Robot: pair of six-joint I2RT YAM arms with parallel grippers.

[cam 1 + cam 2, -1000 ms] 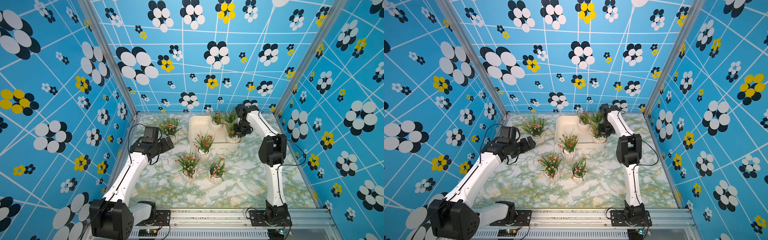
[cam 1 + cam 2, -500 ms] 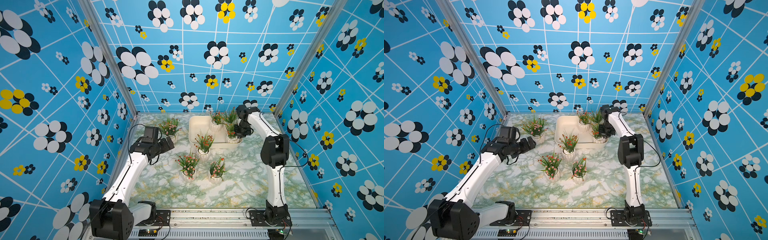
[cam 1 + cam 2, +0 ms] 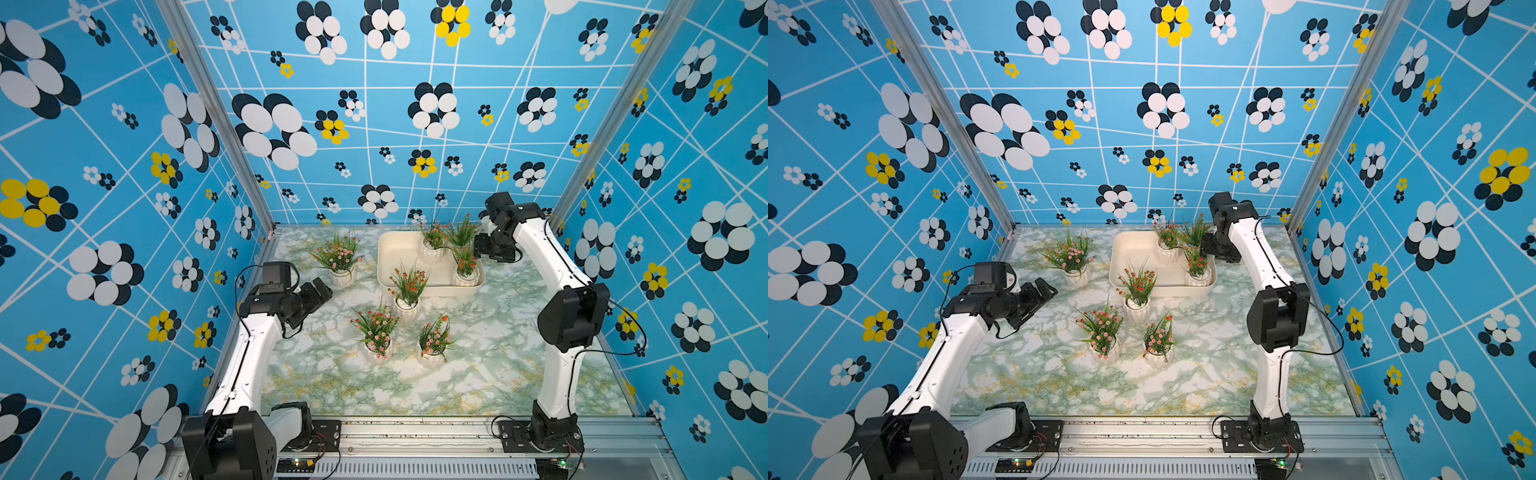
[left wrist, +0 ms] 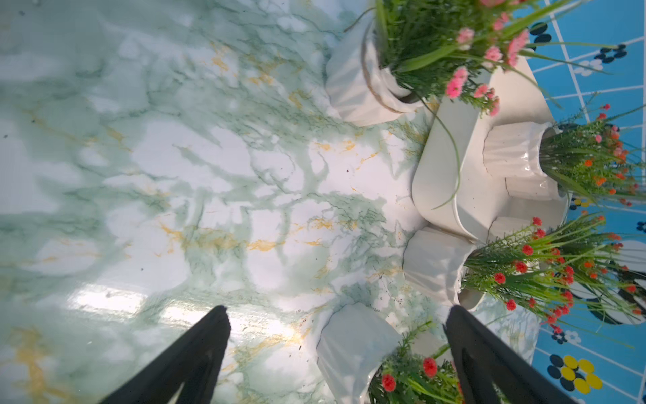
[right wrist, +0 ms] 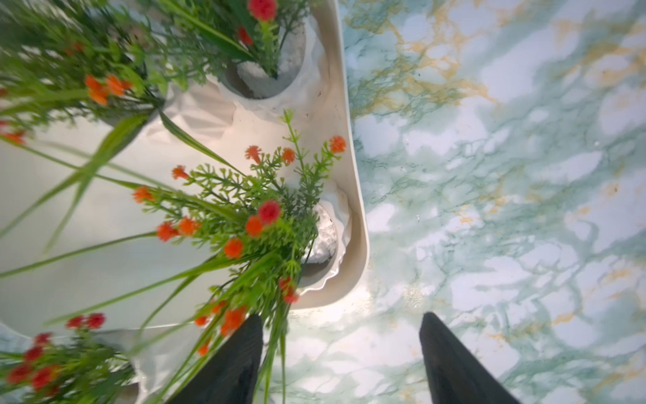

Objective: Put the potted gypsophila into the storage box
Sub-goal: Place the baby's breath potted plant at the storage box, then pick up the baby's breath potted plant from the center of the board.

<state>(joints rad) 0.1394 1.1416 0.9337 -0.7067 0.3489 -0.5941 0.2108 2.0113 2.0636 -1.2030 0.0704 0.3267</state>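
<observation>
As things stand, right claw (image 5: 341,316): jaws wide apart, nothing held; green blades of the nearest plant brush one finger (image 5: 241,349).
Just beside it: corner pot (image 5: 325,241), upright inside the box (image 5: 353,175), against the rim corner closest to this claw.
Further in: second pot (image 5: 272,80) and third pot (image 5: 195,119), both upright in the same end of the box.
Box axis: its long side runs away from the right claw toward the left arm's side; the end farther from this claw is bare.
Task's things left: four pots on the table (image 3: 478,332), all outside the box, all upright with stems straight up.
Red pot (image 3: 406,307): just outside the box's front wall, across the box from the right claw and toward the arm bases; touching the wall or not, I cannot tell.
Left claw (image 4: 335,307): fully spread, empty, above the table and well apart from the box.
From the left claw: pink pot (image 3: 341,277) near, between it and the back wall; front pot (image 4: 349,349) ahead, in line with the jaws but not between them; fourth pot (image 3: 430,358) beyond that.
Nearer arm, my judgement: left for the pink and front pots; the red pot lies between both claws, so either could reach it.
Writing: none readable on pots, box or arms.
</observation>
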